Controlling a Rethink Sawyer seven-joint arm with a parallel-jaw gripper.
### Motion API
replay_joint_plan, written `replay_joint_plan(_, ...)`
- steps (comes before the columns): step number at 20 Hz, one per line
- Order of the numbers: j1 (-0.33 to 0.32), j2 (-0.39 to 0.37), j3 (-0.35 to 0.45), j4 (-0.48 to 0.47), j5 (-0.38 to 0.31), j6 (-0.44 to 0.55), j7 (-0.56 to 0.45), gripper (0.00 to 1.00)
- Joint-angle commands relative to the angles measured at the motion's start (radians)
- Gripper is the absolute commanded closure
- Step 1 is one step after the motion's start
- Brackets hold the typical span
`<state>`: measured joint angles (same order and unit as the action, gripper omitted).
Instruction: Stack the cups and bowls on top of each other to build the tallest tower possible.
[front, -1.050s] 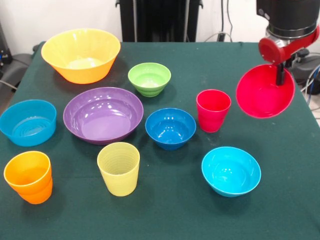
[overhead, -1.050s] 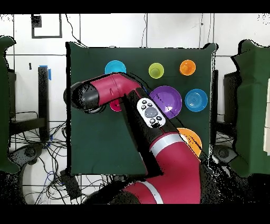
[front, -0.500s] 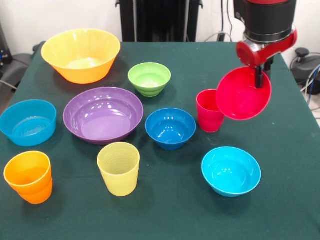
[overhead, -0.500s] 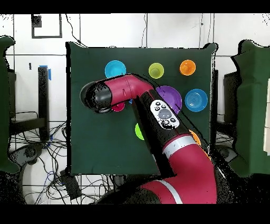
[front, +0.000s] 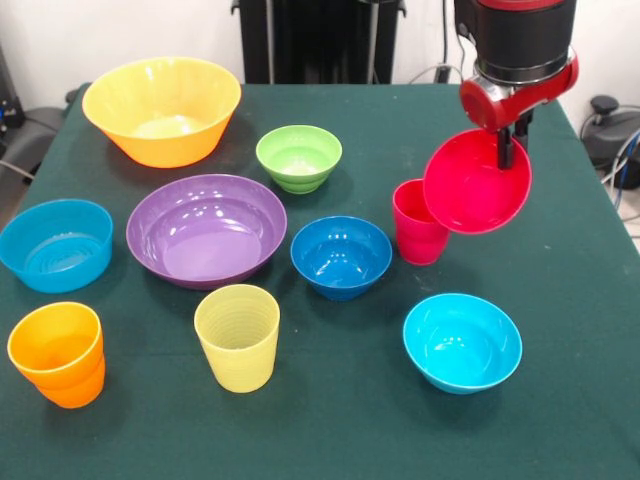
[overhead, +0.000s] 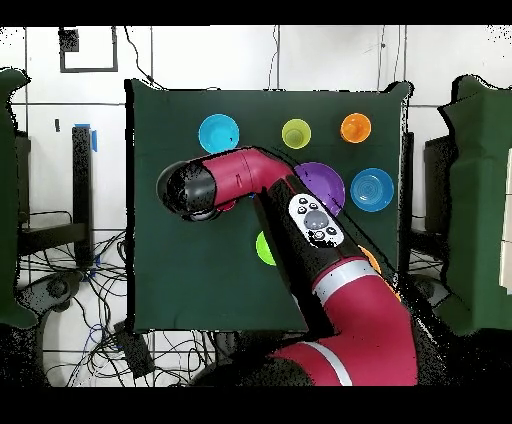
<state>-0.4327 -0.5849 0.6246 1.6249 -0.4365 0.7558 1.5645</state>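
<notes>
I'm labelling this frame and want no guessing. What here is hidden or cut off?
- Overhead view: the arm covers the red bowl, the red cup, the dark blue bowl, most of the green bowl and the big yellow-orange bowl.
- Front view: the red bowl, hanging tilted from the gripper, hides part of the red cup; contact between them is unclear.
- Front view: the arm is cut off by the top edge.

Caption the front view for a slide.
Gripper holds the red bowl tilted above the red cup, other cups and bowls spread on the green table.

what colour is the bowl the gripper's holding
Red; the bowl shows best in the front view, hanging tilted from the gripper.
</notes>
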Motion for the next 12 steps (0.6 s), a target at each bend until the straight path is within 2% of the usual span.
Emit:
replay_joint_plan(1,0.008,-0.022,-0.003,0.062,-0.064,0.021,-0.077,1.0)
replay_joint_plan(12,0.018,-0.041,-0.009,0.083,-0.07,0.001,-0.053,1.0)
